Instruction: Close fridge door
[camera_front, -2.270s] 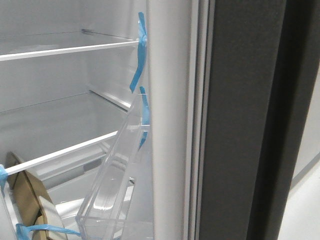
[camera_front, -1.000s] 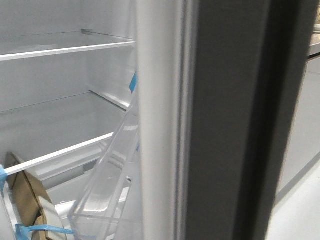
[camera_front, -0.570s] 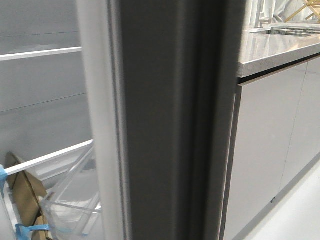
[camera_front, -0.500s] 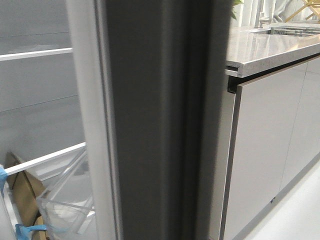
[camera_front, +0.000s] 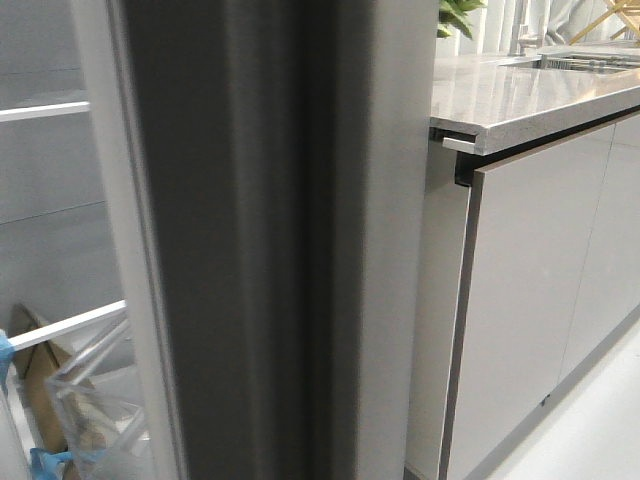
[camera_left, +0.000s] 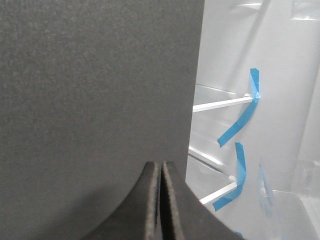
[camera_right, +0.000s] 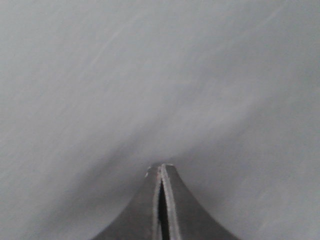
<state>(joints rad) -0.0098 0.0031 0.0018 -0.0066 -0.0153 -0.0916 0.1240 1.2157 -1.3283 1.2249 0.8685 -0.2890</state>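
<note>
In the front view, the fridge door (camera_front: 250, 240) filled the middle, its dark grey edge standing upright and blurred, with a pale strip of lining along its left side. Left of it, a narrow slice of the fridge interior showed a white shelf (camera_front: 45, 110), a clear bin (camera_front: 95, 400) low down, brown cardboard (camera_front: 40, 385) and a bit of blue tape (camera_front: 45, 462) at the bottom corner. Right of the door stood a light grey cabinet (camera_front: 540, 300) under a speckled countertop (camera_front: 530, 100), with a plant (camera_front: 458, 15) at its far end. No gripper showed here.

In the left wrist view, the left gripper (camera_left: 160, 172) had its fingers pressed together with nothing between them, its tips at the door's matte dark face (camera_left: 95, 85). Beside the door's edge, the white interior held shelves (camera_left: 220, 104) and hanging tape strips (camera_left: 240, 125).

In the right wrist view, the right gripper (camera_right: 161, 172) was likewise closed and empty, tips against a blurred grey surface (camera_right: 160, 75) that I could not identify.
</note>
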